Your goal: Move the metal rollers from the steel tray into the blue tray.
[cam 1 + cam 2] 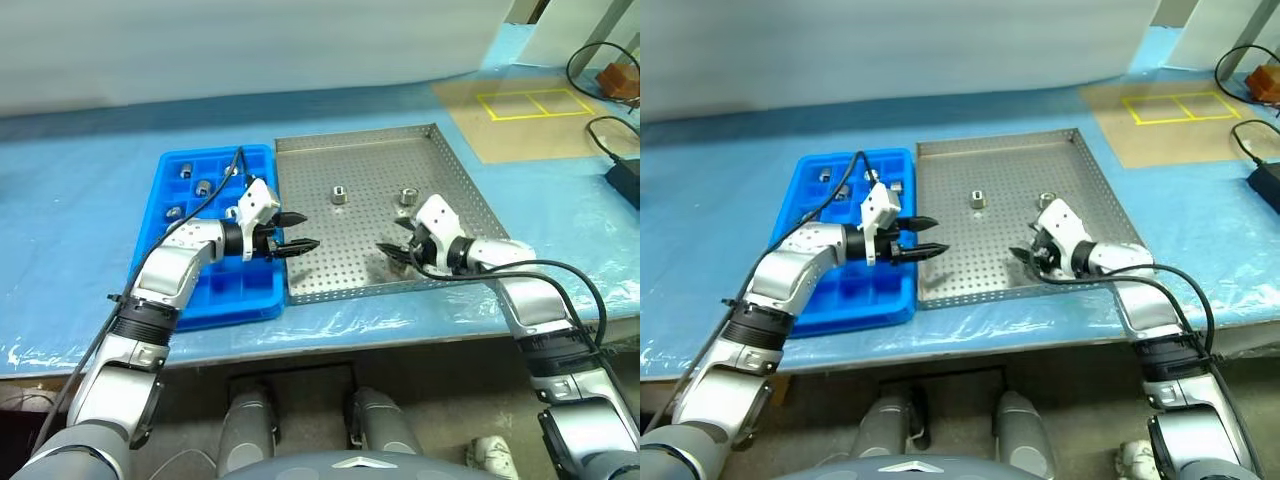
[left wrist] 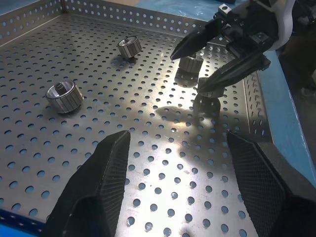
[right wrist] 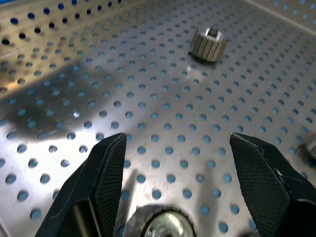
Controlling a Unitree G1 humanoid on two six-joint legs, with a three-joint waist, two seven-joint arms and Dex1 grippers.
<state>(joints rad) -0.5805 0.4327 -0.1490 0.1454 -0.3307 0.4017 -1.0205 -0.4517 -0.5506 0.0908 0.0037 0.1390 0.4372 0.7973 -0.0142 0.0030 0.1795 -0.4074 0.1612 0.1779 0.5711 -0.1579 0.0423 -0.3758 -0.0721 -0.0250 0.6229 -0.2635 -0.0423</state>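
Metal rollers, short ribbed silver cylinders with a dark hole in the middle, are what I'm tracking. From the left eye view I see one (image 1: 339,195) near the middle of the steel tray (image 1: 300,150) and another (image 1: 407,197) further right, both standing on end with the hole facing up. More of them sit in the far compartments of the blue tray (image 1: 250,305), which lies against the steel tray's left edge on the blue-covered worktop (image 1: 80,200). My left claw (image 1: 297,231) hovers over the steel tray's left edge, pointing right, jaws apart and empty. My right claw (image 1: 391,239) points left over the tray's near right part, also parted.

Left wrist view: four rollers in the steel tray, one (image 2: 62,96) standing on end, one (image 2: 129,47) further off, two (image 2: 191,63) just beside the right claw, which is open.

Right wrist view: a roller (image 3: 209,44) stands upright well ahead of the spread fingers (image 3: 101,187); another (image 3: 160,224) stands on end low between them, not gripped.
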